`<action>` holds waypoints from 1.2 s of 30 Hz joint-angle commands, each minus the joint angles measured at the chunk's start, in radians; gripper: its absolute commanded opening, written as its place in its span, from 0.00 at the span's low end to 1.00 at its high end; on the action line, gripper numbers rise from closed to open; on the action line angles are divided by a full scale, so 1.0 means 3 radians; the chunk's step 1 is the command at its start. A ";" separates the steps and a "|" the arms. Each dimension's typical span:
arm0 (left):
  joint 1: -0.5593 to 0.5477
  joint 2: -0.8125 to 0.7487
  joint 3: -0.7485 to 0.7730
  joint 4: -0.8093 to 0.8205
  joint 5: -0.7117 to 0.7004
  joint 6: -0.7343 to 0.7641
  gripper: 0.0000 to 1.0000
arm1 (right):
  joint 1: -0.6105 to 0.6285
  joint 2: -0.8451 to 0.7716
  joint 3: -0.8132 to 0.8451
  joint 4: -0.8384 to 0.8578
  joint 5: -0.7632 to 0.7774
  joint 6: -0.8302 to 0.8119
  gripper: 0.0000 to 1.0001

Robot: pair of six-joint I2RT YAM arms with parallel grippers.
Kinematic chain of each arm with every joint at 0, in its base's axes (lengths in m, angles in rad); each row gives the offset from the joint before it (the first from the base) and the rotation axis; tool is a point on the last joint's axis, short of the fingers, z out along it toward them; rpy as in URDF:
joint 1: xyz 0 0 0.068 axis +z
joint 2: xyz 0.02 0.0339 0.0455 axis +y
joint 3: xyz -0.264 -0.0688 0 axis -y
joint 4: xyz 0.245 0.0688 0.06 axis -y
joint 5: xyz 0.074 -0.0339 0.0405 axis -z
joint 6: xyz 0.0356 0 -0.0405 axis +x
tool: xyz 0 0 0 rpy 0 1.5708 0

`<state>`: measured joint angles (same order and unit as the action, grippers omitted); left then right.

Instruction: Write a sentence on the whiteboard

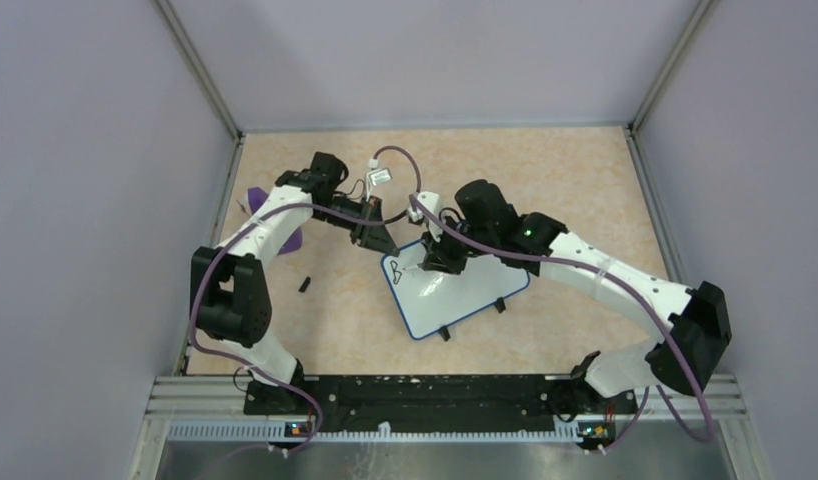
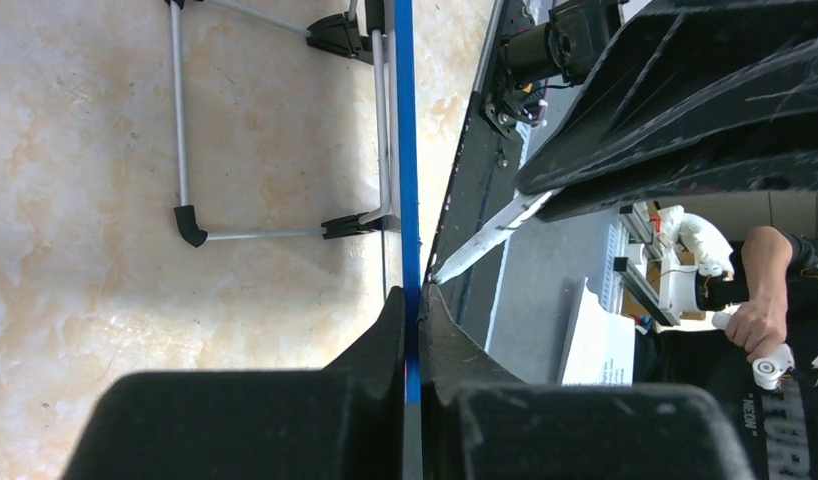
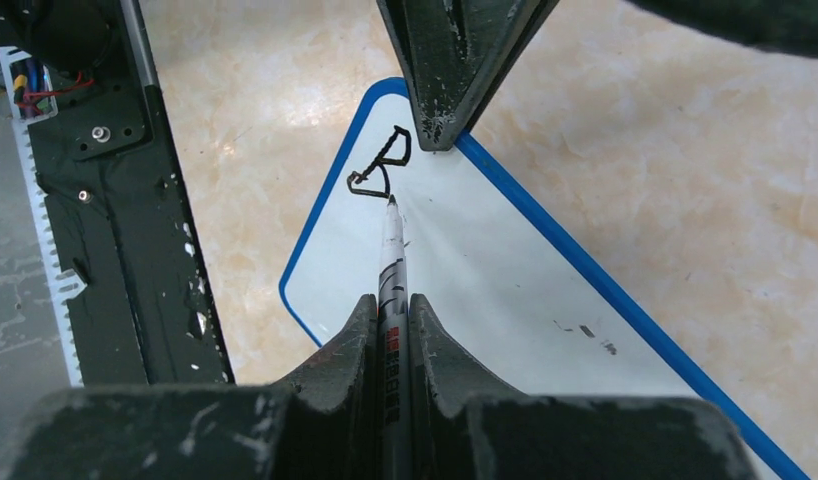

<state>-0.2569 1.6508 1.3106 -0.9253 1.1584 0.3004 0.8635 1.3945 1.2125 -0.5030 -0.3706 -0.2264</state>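
Whiteboard (image 1: 465, 295) sat mid-surface (image 1: 565, 180) between the two arms, turned at a slant, with two small black feet (image 1: 500, 305) showing along its near edge. Flat or propped: could not tell from above.

Left jaws: closed on the board's blue frame at the far corner. In the left wrist view the blue edge (image 2: 407, 150) ran straight in between the two fingers. Judged to be steadying the board.

Right jaws: closed around a marker (image 3: 391, 250), barrel pinched between the fingers, tip pointing at the white face just below the one mark made. Tip touching or just off: could not tell.

Sentence (image 3: 380, 165): one character only, a rough angular capital "B" in black, near the corner where the left jaws held the frame. It also showed from the top camera as a small dark mark (image 1: 393, 268). Everything else on the white face was blank, apart from a few faint specks (image 3: 585, 330) nearer the long edge.

Judgement: task barely started. Board secured, marker in hand, first letter down. Every other letter and word was left to write, with plenty of blank board for them.

Also noted: a small black piece (image 1: 305, 284) lay loose on the surface left of the board, identity unclear. A purple piece (image 1: 257, 198) sat at the far left, partly hidden behind the left arm, well apart from the work.
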 commanded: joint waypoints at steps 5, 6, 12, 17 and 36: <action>-0.0028 0.0194 0.0291 -0.0147 -0.0092 0.0424 0.00 | -0.0111 -0.0234 -0.0002 0.0105 0.0062 -0.0044 0.00; -0.0028 0.0229 0.0326 -0.0213 -0.0063 0.0501 0.00 | -0.0107 -0.0220 0.0007 0.0124 0.0053 -0.0043 0.00; -0.0032 0.0282 0.0402 -0.0315 -0.0058 0.0641 0.00 | -0.0099 -0.0152 -0.0007 0.0181 -0.0027 -0.0023 0.00; -0.0084 0.0323 0.0428 -0.0359 -0.0124 0.0693 0.00 | -0.0099 -0.0150 -0.0008 0.0207 -0.0098 0.0006 0.00; -0.0226 0.0347 0.0426 -0.0366 -0.0170 0.0681 0.00 | -0.0101 -0.0225 -0.0133 0.0269 -0.0128 0.0063 0.00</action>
<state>-0.2947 1.7454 1.4456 -1.0550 1.1404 0.4698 0.8356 1.3510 1.1835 -0.4686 -0.3935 -0.2226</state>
